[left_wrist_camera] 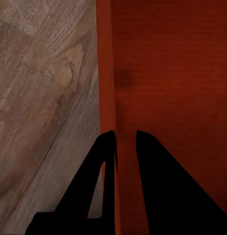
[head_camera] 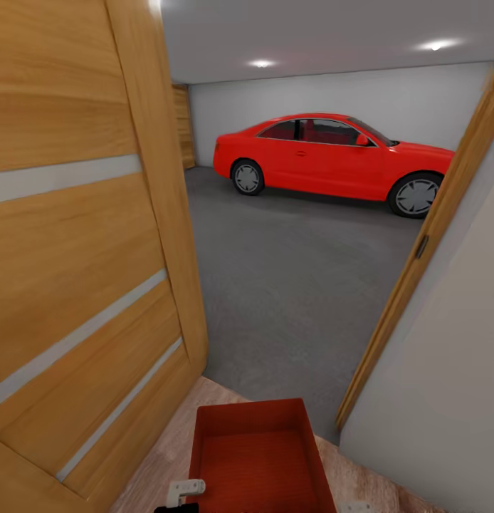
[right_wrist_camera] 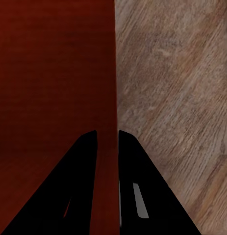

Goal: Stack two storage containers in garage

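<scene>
An open storage container [head_camera: 258, 456] sits low in the head view, over light wood plank flooring [head_camera: 165, 456] at a doorway. The left gripper [left_wrist_camera: 125, 139] is clenched on one side wall, the right gripper [right_wrist_camera: 107, 137] on the opposite wall. Past the wooden door [head_camera: 83, 235] lie the garage's dark grey floor [head_camera: 297, 285] and a red car [head_camera: 332, 157].

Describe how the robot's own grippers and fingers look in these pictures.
Each wrist view shows two flat, matte black fingers, wedge-shaped and tapering to narrow tips. A slim slot is cut through one finger of each pair. In the head view, a small white bracket-like part with dark holes shows.
</scene>
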